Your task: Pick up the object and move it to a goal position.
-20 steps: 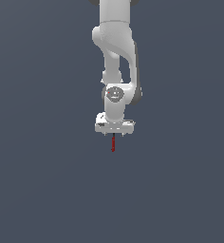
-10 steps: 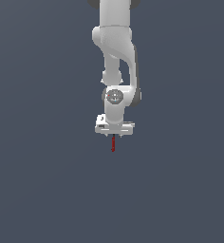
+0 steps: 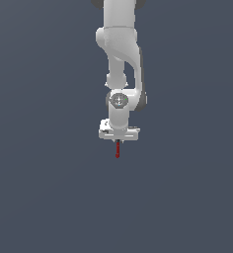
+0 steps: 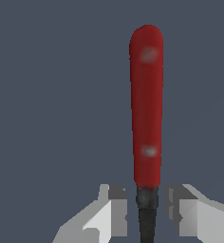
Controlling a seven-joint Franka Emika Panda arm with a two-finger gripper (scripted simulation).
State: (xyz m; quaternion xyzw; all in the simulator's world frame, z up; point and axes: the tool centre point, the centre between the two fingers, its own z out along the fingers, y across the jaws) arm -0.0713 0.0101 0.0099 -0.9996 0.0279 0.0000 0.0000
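The object (image 3: 117, 149) is a thin dark-red stick that hangs straight down from my white gripper (image 3: 118, 140) near the middle of the exterior view. The wrist view shows the object (image 4: 146, 104) as a long red shaft reaching away from the gripper (image 4: 146, 211). Its darker end sits between the two white fingers (image 4: 115, 211), which stand close on either side of it. The gripper is still a little open around that dark end. The part of the stick inside the gripper is hidden in the exterior view.
Plain dark grey-blue ground (image 3: 44, 197) fills both views. The white arm (image 3: 119, 54) comes down from the top edge of the exterior view. No other objects, edges or goal marker show.
The gripper and the stick stay at almost the same spot. The gripper's fingers have moved inward, closer to the stick.
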